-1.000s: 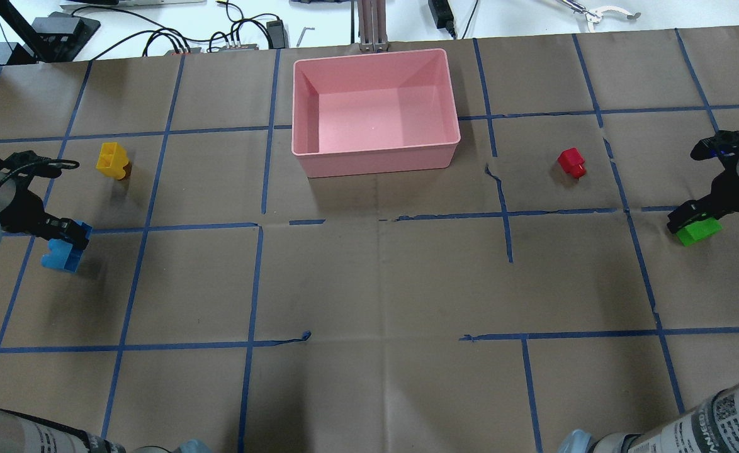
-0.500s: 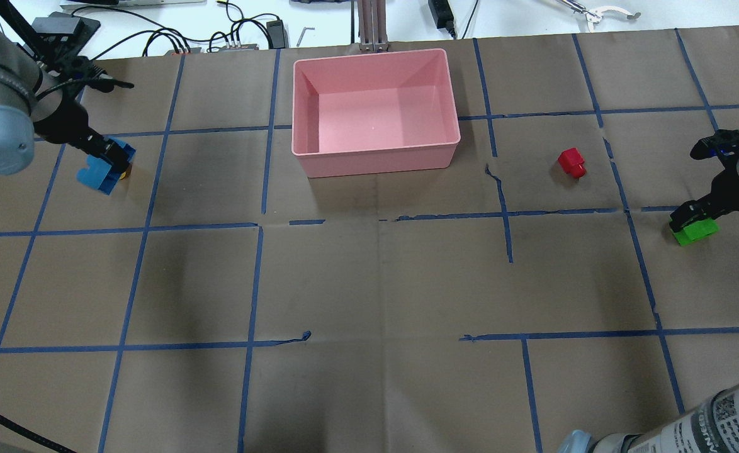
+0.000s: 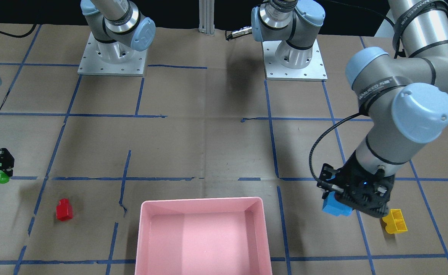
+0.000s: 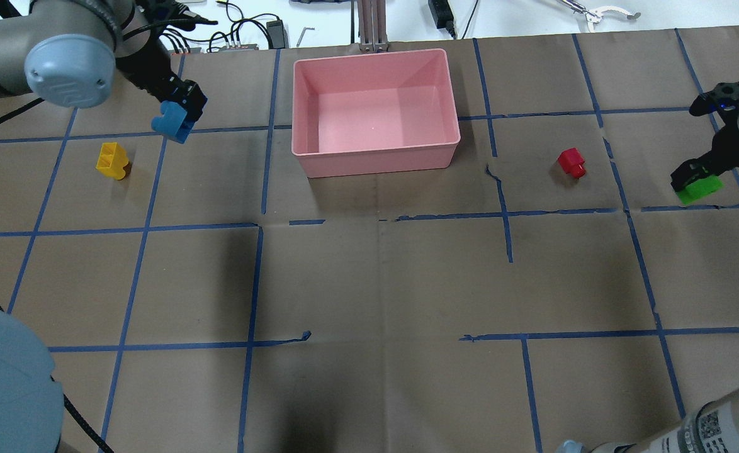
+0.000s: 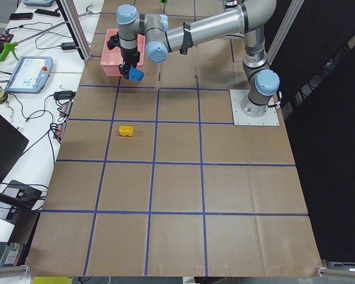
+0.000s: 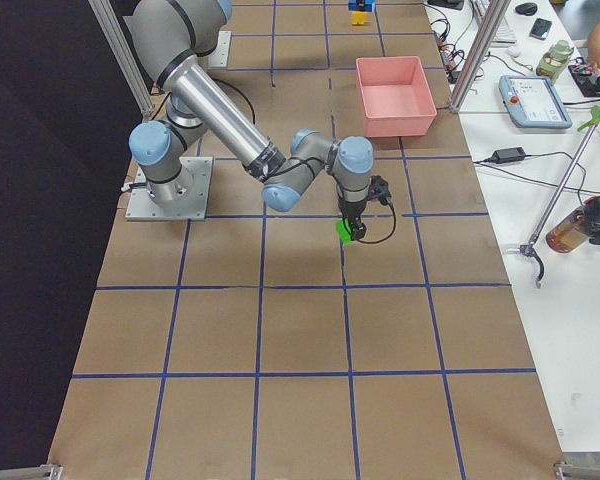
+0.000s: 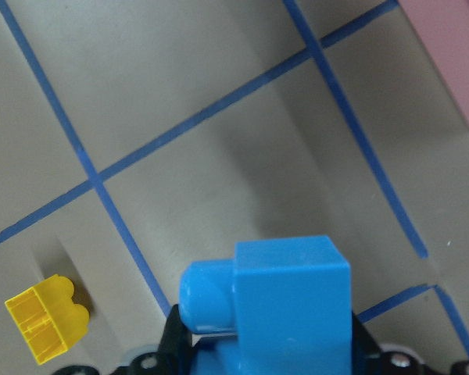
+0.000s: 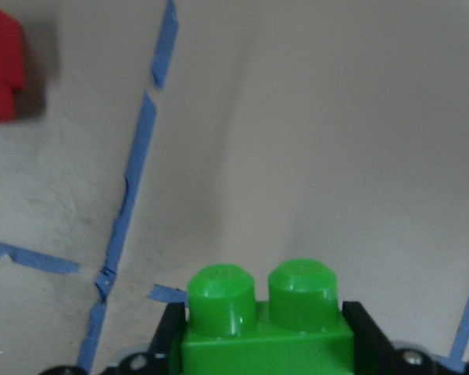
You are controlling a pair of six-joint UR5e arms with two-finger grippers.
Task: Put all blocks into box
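Note:
My left gripper (image 4: 179, 108) is shut on the blue block (image 4: 173, 123) and holds it above the table, left of the pink box (image 4: 376, 161) and beyond the yellow block (image 4: 112, 160). In the left wrist view the blue block (image 7: 281, 305) fills the bottom, with the yellow block (image 7: 47, 328) at lower left and the box's corner (image 7: 453, 55) at upper right. My right gripper (image 4: 695, 176) is shut on the green block (image 4: 700, 189) at the table's right edge. The red block (image 4: 572, 162) lies between it and the box. The box is empty.
Brown paper with a blue tape grid covers the table. Cables and power supplies (image 4: 231, 38) and an aluminium post (image 4: 372, 25) lie beyond the far edge behind the box. The two arm bases (image 3: 294, 57) stand on the robot's side.
My left gripper has carried the blue block from the near left, past the yellow block, farther away and right toward the box. My right gripper has moved the green block a little farther away.

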